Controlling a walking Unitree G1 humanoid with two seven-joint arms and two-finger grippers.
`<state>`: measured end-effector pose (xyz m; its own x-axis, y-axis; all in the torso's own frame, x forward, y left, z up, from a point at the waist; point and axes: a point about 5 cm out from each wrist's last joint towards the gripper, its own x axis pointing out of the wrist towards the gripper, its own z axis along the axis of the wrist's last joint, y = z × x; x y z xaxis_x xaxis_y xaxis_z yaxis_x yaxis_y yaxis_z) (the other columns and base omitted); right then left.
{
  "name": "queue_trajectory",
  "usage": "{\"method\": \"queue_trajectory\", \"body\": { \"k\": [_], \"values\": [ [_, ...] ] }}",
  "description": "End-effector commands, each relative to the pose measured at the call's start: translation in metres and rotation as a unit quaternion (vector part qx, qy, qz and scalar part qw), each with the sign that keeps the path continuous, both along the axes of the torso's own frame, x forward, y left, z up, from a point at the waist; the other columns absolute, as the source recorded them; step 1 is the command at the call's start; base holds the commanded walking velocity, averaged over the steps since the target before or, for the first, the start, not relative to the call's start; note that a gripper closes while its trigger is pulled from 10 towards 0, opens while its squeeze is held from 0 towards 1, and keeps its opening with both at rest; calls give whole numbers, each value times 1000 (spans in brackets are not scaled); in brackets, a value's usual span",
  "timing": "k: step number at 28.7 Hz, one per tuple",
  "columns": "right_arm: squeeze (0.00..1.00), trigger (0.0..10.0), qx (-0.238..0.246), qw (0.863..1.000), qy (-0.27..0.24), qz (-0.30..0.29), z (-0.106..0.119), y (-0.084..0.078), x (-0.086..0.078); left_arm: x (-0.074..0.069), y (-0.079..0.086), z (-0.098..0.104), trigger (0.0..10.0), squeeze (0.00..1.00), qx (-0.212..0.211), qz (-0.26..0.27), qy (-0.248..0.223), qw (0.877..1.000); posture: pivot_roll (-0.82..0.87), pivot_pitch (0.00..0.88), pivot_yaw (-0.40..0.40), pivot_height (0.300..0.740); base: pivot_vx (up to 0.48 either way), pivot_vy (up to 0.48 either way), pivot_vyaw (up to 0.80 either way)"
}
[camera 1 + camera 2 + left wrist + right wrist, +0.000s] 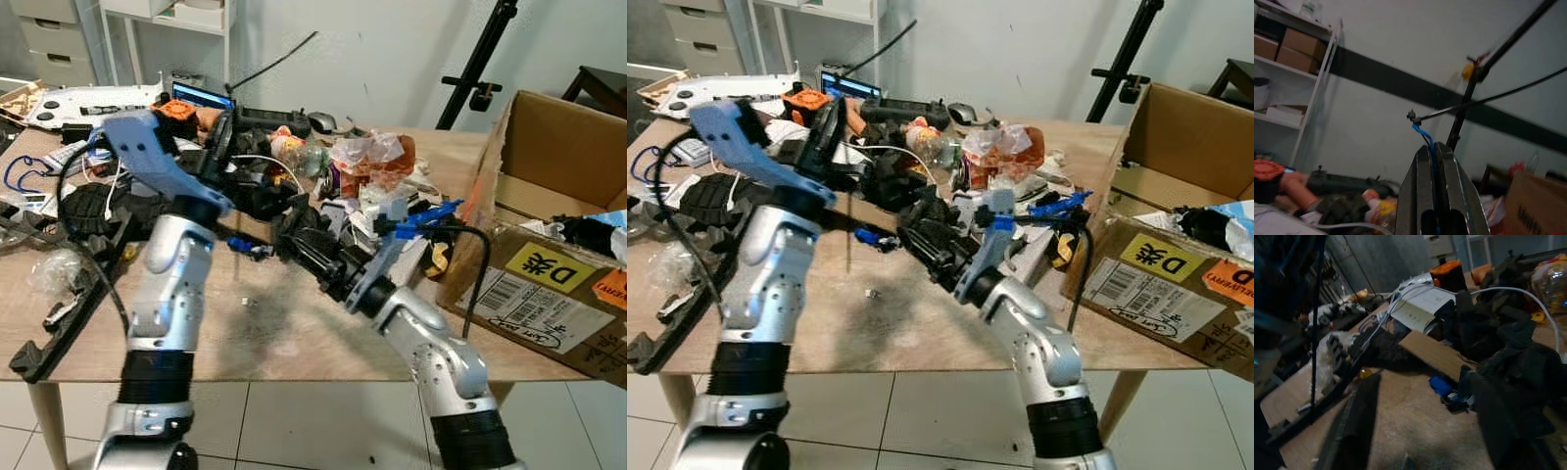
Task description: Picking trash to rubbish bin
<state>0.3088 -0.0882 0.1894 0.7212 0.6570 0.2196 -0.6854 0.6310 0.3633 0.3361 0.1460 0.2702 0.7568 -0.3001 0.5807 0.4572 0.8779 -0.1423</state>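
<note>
Lower centre of the head views: bare wooden table [294, 343], darkened by the arms' shadows. Just above, right gripper [294, 240] low over the tabletop, pointing toward the upper left; in its wrist view two dark fingers [1356, 421] well apart, nothing between them, a small blue-and-black piece [1447, 389] lying on the wood ahead. Left of centre: left gripper [835, 122] raised above the clutter; in its wrist view fingers pressed together, pinching a thin blue wire [1425, 134] that rises to a long black rod [1488, 100] crossing the wall behind.

Lower left edge: long black strip [69, 313] lying across the table edge, with crumpled clear plastic [54, 269] beside it.

Centre, farther back: heap of trash [362, 166] — crumpled wrappers, clear bags, black gear, white cable. Right side: open cardboard box [549, 245] with a yellow label, touching the table's right end, dark items inside.

Upper left: white shelving [167, 29] against the wall. Upper right: black tripod leg [480, 64] leaning diagonally.
</note>
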Motion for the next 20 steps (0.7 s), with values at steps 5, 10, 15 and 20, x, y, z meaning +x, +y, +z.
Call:
{"method": "queue_trajectory", "body": {
  "k": [5,10,15,20],
  "values": [
    [1000,10000,15,1000,7,18,1,-2,-6,3,3,3,0,0,28,0,-14,1000,-1,117,-89,740,0,0,0],
    [1000,10000,19,994,4,110,3,9,-21,5,5,2,0,0,44,1,-18,999,-8,109,-85,740,0,0,0],
    [902,10000,0,986,2,164,2,19,-33,4,0,2,0,0,42,-9,-22,999,-12,105,-85,740,0,0,0],
    [0,10000,-39,987,-3,153,-5,27,-33,0,-21,5,0,0,23,-46,-31,998,-8,95,-84,740,0,0,0]
  ]
}}
